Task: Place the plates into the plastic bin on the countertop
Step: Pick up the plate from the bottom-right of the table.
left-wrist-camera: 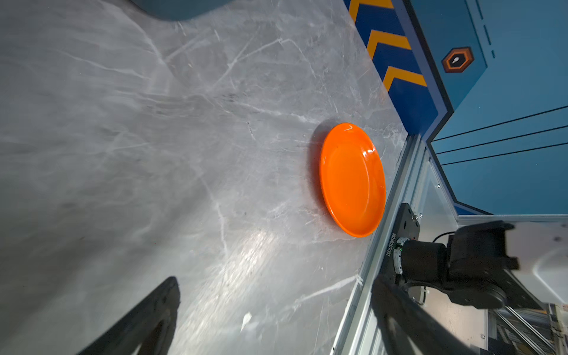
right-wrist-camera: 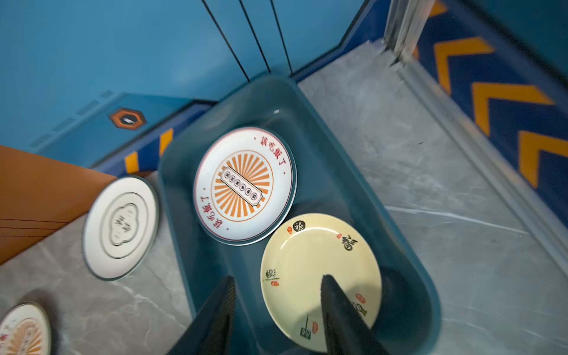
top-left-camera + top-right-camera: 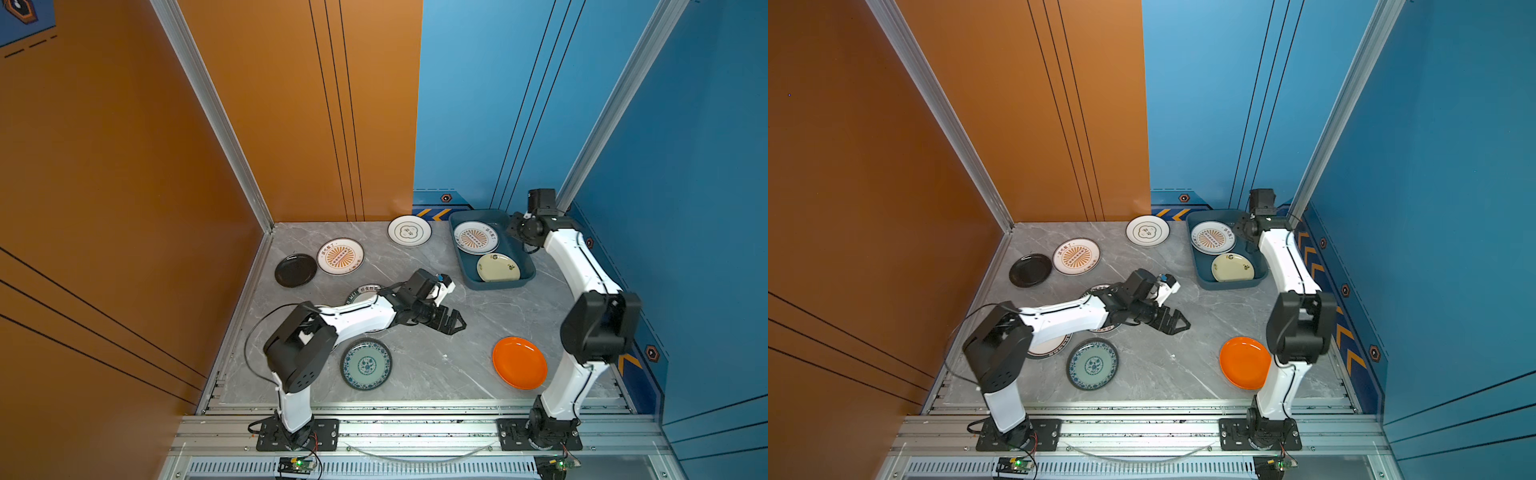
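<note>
Over the plastic bin [image 2: 332, 184], right claw [image 2: 276, 313] half parted, empty, left claw [image 3: 454, 324] spread wide, empty.

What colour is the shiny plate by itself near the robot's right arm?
The plate is plain bright orange, no pattern. The left wrist view shows it best.

Bright even overhead light, soft shadows, glare on the countertop [image 1: 255, 255], 2 wrist views motion-blurred, edges stretched

Sunburst plate [image 3: 476, 237] and cream plate [image 3: 498, 267] flat inside teal bin [image 3: 498, 284], orange plate [image 3: 519, 363] on countertop [image 3: 415, 357].
</note>
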Motion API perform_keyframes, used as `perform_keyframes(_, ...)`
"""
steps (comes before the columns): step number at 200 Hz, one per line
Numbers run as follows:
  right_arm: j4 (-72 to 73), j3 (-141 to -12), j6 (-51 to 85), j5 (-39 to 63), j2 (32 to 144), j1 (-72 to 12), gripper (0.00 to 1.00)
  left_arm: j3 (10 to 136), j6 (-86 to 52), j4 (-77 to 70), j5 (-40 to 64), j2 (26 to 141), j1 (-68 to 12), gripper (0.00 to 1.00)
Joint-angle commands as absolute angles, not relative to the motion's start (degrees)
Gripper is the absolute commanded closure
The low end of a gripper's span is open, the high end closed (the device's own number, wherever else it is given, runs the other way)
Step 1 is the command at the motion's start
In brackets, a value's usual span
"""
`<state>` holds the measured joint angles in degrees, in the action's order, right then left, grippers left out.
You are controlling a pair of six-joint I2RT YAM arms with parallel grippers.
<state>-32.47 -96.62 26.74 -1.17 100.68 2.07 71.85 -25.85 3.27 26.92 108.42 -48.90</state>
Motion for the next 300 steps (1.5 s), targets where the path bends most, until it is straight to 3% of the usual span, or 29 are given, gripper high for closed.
perform_keyframes(1,-31.2,-89.0,25.4,-0.1,93.4,4.3,0.52,76.8,-28.3,-0.6,29.2,111.9,-51.0,0.01)
perform_keyframes(38,-30.4,-77.5,25.1,2.7,82.7,7.7,0.52,82.7,-30.8,-1.8,34.0,119.5,-53.9,0.06)
perform_keyframes(82,-29.6,-70.5,25.4,5.6,77.5,9.4,0.52,88.1,-32.4,-1.9,36.5,125.8,-57.2,0.12)
perform_keyframes(88,-29.5,-70.0,25.5,5.8,77.2,9.4,0.52,88.6,-32.7,-1.9,36.7,126.6,-57.5,0.19)
perform_keyframes(125,-28.8,-69.3,25.9,7.3,76.9,9.5,0.53,91.1,-34.3,-2.0,37.6,130.4,-59.1,0.30)
perform_keyframes(262,-28.1,-68.2,25.8,7.9,75.5,9.6,0.53,97.3,-31.5,6.7,34.4,135.4,-60.3,0.55)
perform_keyframes(300,-28.1,-68.1,25.7,7.9,75.2,9.6,0.53,98.7,-31.4,7.6,34.9,136.7,-60.0,0.71)
